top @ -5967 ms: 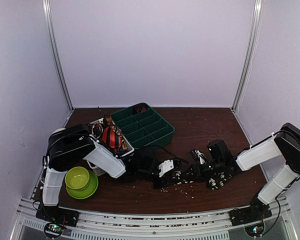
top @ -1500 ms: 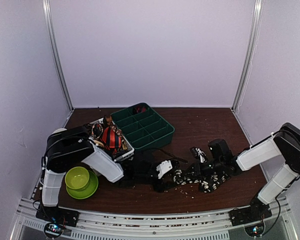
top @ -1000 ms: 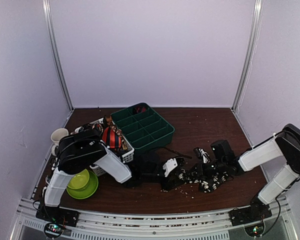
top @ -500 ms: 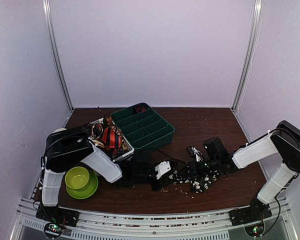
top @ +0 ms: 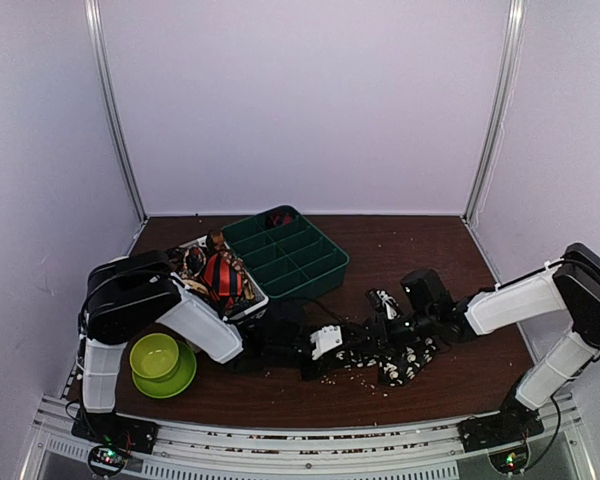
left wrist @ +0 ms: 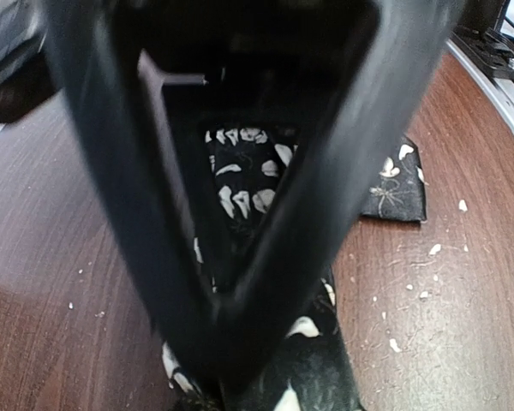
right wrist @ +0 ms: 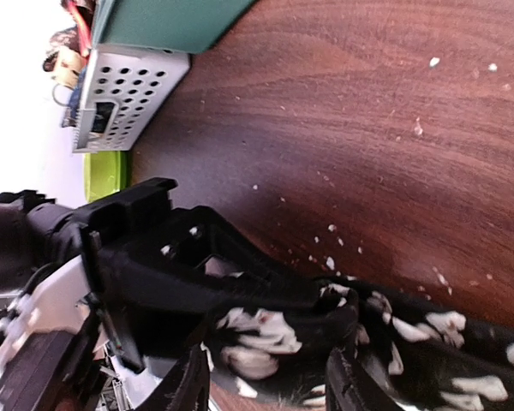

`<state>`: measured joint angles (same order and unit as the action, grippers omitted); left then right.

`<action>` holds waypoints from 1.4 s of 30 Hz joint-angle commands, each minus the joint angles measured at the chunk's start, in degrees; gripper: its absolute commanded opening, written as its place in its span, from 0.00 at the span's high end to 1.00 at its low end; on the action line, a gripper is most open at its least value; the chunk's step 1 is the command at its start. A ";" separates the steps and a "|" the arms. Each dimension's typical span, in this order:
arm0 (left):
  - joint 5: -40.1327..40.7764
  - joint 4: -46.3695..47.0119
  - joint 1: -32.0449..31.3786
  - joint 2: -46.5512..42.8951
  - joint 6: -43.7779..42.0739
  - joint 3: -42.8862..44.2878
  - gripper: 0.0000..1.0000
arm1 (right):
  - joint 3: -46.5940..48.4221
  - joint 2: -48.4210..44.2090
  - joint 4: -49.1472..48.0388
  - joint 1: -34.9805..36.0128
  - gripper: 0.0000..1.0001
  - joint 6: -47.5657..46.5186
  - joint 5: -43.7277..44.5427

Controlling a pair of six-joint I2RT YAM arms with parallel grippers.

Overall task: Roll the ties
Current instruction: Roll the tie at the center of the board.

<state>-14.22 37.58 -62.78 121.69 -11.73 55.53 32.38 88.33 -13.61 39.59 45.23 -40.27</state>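
The black tie (top: 405, 362) with cream-white spots lies bunched on the brown tabletop (top: 420, 240), a little right of centre in the lower half of the overhead view. Both arms meet over it.

In the left wrist view, the left hand (left wrist: 231, 342) has its two dark fingers running down in a narrow V. Their tips come together at the bottom of the frame, pinching a fold of the spotted cloth. More of the tie shows through the gap between the fingers, and one corner lies flat on the wood at the upper right.

In the right wrist view, the right hand (right wrist: 265, 385) shows only its two fingertips at the bottom edge, standing apart. The tie runs across between and beyond them toward the lower right corner, and they are not clamped on it. The left hand's black fingers reach in from the left of that frame and grip the spotted cloth.

Pale crumbs (left wrist: 434, 249) are scattered on the wood around the tie.

In the overhead view, a green divided tray (top: 290, 255) sits toward the back, left of centre. Just left of it is a white perforated basket (top: 252, 298) holding a red-and-black striped tie (top: 223, 275). A lime-green bowl (top: 155, 355) sits at the lower left.
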 commanded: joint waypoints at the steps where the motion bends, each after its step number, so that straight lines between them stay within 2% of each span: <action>1: -0.07 -7.07 -0.06 0.61 -2.35 -0.95 0.72 | 2.57 3.55 1.92 0.87 0.56 -0.43 0.79; 4: -0.02 -8.18 -0.06 0.82 -2.59 -0.24 0.71 | 2.30 3.69 2.05 1.28 0.69 -0.86 1.25; 6: -0.19 -8.31 -0.06 0.92 -2.62 0.05 0.71 | 1.81 3.46 2.46 1.49 0.90 -1.29 1.72; 8: -0.23 -8.32 0.07 0.87 -2.00 0.21 0.68 | 1.17 3.42 2.88 1.54 1.00 -1.62 2.11; 10: -0.59 -7.93 0.49 0.53 -0.75 0.10 0.60 | 0.46 3.36 3.67 1.41 1.00 -2.49 2.73; 14: -1.97 -2.82 1.48 -2.32 2.46 -2.85 0.38 | -1.72 3.94 3.39 0.60 1.00 -3.42 3.43; 19: -4.42 2.30 1.04 -4.26 5.10 -4.29 0.25 | -4.81 5.24 1.38 -1.47 1.00 -4.16 3.84; 21: -4.10 4.19 0.34 -3.62 6.59 -4.18 0.23 | -5.80 5.44 1.00 -2.31 1.00 -4.44 4.03; 29: -2.20 10.28 -0.41 2.04 13.81 0.63 0.24 | -7.81 5.53 1.74 -3.04 1.00 -4.78 6.38; 34: -2.16 7.34 -0.41 5.82 14.02 6.70 0.26 | -7.57 5.93 0.38 -3.03 1.00 -3.94 5.97; 36: -2.21 6.71 -0.41 6.71 13.92 7.87 0.31 | -6.79 6.05 0.15 -2.95 1.00 -3.76 5.62; 38: -2.34 3.70 -0.32 7.06 13.03 8.96 0.42 | -5.92 5.98 0.15 -2.80 1.00 -3.69 5.40; 42: 0.14 -9.00 -0.19 4.44 8.44 9.53 0.60 | -3.87 5.20 1.22 -2.49 1.00 -3.68 4.63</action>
<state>-16.67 39.59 -63.11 127.85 0.51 63.77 27.97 91.88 -19.81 36.58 41.93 -38.70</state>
